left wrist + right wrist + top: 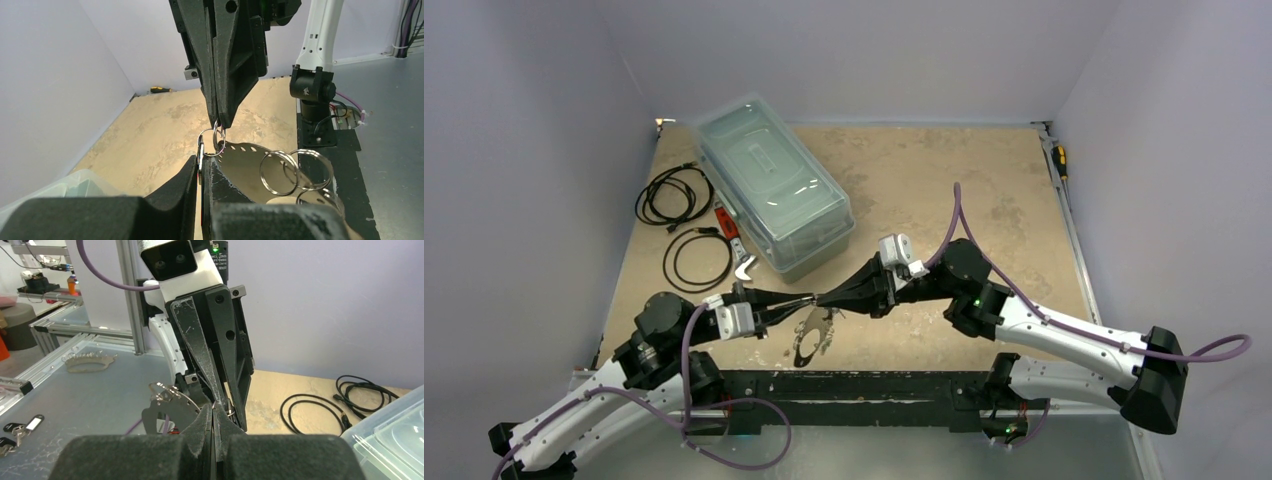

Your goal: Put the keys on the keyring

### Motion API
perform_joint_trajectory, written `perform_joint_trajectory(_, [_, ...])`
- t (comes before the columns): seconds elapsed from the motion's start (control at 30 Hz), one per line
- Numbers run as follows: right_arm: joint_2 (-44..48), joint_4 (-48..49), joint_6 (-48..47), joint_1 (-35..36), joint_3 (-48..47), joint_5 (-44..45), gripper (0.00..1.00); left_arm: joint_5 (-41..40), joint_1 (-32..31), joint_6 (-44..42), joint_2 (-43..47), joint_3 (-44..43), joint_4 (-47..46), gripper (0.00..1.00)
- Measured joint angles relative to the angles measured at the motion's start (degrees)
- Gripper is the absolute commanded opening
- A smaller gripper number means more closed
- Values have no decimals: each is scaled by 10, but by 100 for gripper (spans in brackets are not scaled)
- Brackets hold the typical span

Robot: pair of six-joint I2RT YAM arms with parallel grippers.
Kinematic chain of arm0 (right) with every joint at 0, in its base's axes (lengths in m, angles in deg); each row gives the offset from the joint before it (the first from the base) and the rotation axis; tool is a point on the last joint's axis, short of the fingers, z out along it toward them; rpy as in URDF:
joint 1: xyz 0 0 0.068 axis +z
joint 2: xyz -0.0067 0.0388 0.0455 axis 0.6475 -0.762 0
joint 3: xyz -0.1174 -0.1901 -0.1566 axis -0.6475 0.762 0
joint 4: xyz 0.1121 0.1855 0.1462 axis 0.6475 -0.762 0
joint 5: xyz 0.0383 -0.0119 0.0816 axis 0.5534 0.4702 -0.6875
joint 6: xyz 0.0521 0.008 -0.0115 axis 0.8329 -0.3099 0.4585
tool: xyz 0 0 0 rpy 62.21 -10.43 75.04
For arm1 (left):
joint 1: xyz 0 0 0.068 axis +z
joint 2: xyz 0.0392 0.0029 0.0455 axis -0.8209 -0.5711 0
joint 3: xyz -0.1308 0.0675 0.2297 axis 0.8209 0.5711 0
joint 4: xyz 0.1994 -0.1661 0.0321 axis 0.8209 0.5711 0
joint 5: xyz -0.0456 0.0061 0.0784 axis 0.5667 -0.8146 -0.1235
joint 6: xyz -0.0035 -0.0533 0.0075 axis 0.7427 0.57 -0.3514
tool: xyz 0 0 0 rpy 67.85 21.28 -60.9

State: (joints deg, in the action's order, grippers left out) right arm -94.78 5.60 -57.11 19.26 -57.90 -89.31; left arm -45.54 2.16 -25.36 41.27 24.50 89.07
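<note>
Two black two-finger grippers meet tip to tip above the near middle of the tan, mottled table (944, 180). Between them hangs one keyring (245, 165), a thin, pale whitish-grey curved band with a row of small holes along its edge. The left gripper (201, 169) has its fingers pressed together on the band's edge, where a small metal ring (212, 143) sits. The right gripper (219, 123) comes from the opposite side, its tips pinched shut on that same small ring. At least three larger metal rings (278, 173) hang further along the band. In the right wrist view about three small dark-headed keys (21, 428) lie on a grey metal surface well apart from the keyring, too small to count surely. Far left on the table stand one clear plastic lidded box (774, 185), two coils of black cable (674, 195) and one red-handled tool (723, 219).
</note>
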Motion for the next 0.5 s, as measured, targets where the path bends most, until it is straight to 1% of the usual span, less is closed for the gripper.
perform_joint_trajectory(0.2, [0,1,2,0,3,20,3,-18,0,0,13,0,0,0])
perform_joint_trajectory(0.23, [0,3,3,0,5,24,6,-21,0,0,16,0,0,0])
perform_joint_trajectory(0.33, [3,6,8,0,15,35,21,-30,0,0,18,0,0,0])
perform_joint_trajectory(0.5, [11,5,13,0,25,54,39,-33,0,0,17,0,1,0])
